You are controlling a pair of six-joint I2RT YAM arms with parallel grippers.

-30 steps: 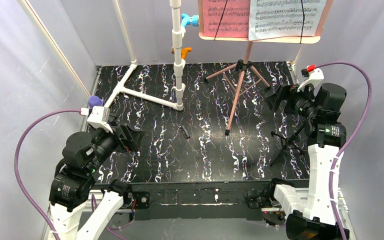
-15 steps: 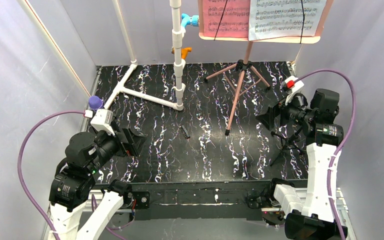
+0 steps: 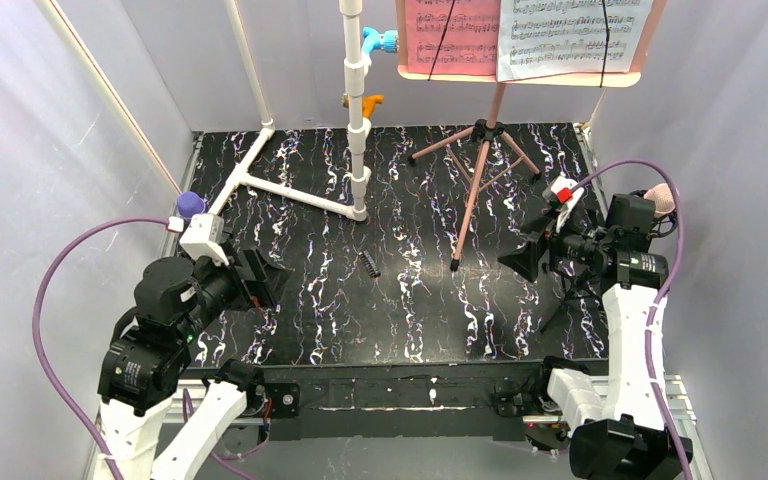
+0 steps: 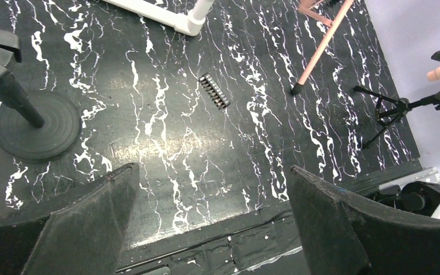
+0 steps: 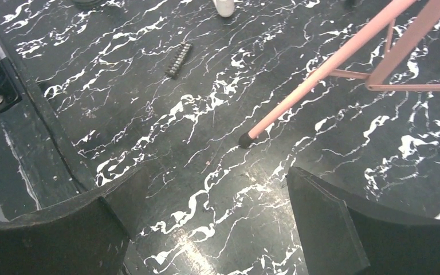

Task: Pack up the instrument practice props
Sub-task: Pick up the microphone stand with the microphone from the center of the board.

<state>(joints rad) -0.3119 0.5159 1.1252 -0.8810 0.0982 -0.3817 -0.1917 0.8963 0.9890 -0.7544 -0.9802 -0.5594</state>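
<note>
Desk: black with white marbling (image 3: pixel 410 330), pale walls on three sides.
Music stand: pink (image 3: pixel 497 105), upright towards the far right corner of the desk. Its three legs are spread, and the longest one reaches to a black foot near the middle of the desk.
Pages: a pink page (image 3: pixel 447 35) on the left and a white page (image 3: pixel 570 35) on the right, side by side on the stand's top plate. A thin dark line runs down across each. The upper part of both is cut off by the frame.
Purple tube: only its capped top shows (image 3: pixel 190 203), at the desk's left edge just behind the left arm. A dark post on a round black base (image 4: pixel 34 123) stands there.
Beige-pink tube: its rounded end (image 3: pixel 663 195) shows at the right edge of the desk, behind the right arm (what carries it I cannot tell).
Left gripper: released, jaws spread wide with nothing between them (image 4: pixel 212 171), held above the near left part of the desk.
Right gripper: released too, jaws wide and holding nothing (image 5: pixel 215 172), above the desk by the right edge, near the stand's long leg.
Clip: small, black, comb-like (image 3: pixel 368 263), flat on the middle of the desk, apart from both grippers.
Pipe frame: white pipe with blue and orange fittings (image 3: pixel 358 120), rising from the far left part of the desk.
Black tripod: small (image 3: pixel 570 290), near the right edge, below the right arm.
</note>
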